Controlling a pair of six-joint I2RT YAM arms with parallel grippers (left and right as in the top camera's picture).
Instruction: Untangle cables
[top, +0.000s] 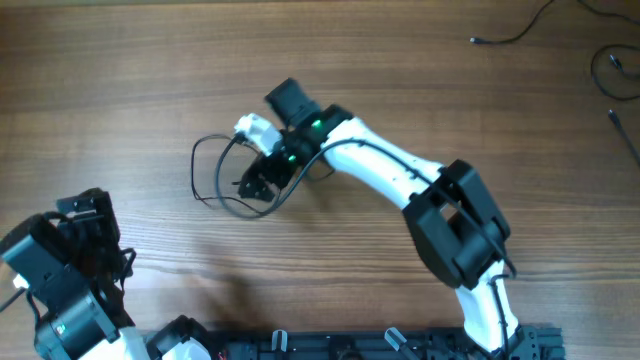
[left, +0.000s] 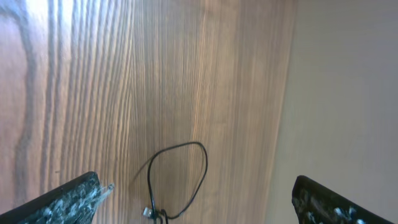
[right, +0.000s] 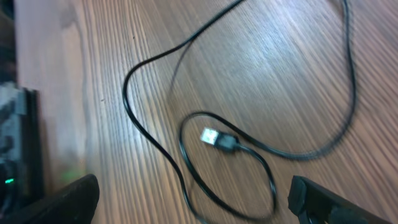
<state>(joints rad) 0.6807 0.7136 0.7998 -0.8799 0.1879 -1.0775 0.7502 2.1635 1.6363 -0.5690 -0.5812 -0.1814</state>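
The cables (top: 212, 172) are thin black wires lying in loose overlapping loops on the wooden table, left of centre. My right gripper (top: 257, 184) hovers open over their right side. In the right wrist view the loops (right: 249, 146) and a silver USB plug (right: 208, 135) lie just ahead of the open right gripper (right: 194, 190), with nothing held. My left gripper (top: 86, 212) is at the lower left, away from the loops. It stands open (left: 196, 194) with a small wire loop (left: 183, 177) and a silver plug (left: 148, 213) on the table between its fingers.
More thin black wires lie at the far right of the table (top: 510, 35) and near the right edge (top: 618, 80). The right arm's white links (top: 380, 165) stretch across the middle. The table's edge (left: 283, 124) shows in the left wrist view.
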